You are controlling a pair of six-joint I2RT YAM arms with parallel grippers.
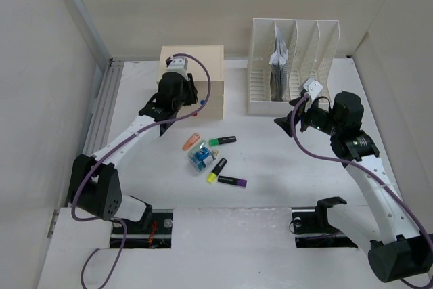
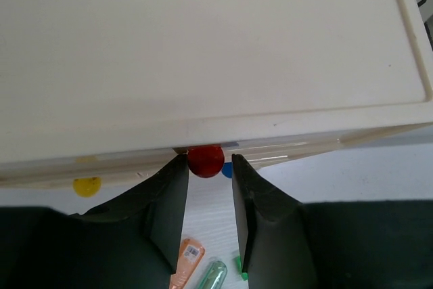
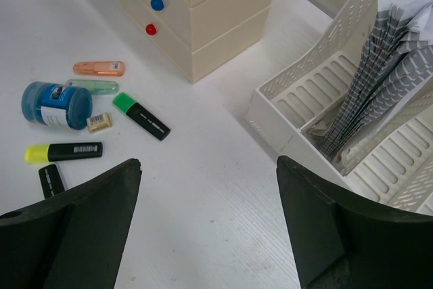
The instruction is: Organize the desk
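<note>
The desk is a white tabletop; it also shows in the right wrist view. My left gripper is at the front of the cream drawer box. In the left wrist view the gripper is narrowly open, with its tips either side of the red knob. The left finger touches the knob and the right finger stands a little apart. My right gripper hangs above the desk beside the file rack. It is wide open and empty.
Loose items lie mid-desk: an orange highlighter, a green highlighter, a blue jar, a yellow highlighter and a purple highlighter. The rack holds papers. Two cutouts sit at the near edge, and a rail runs along the left.
</note>
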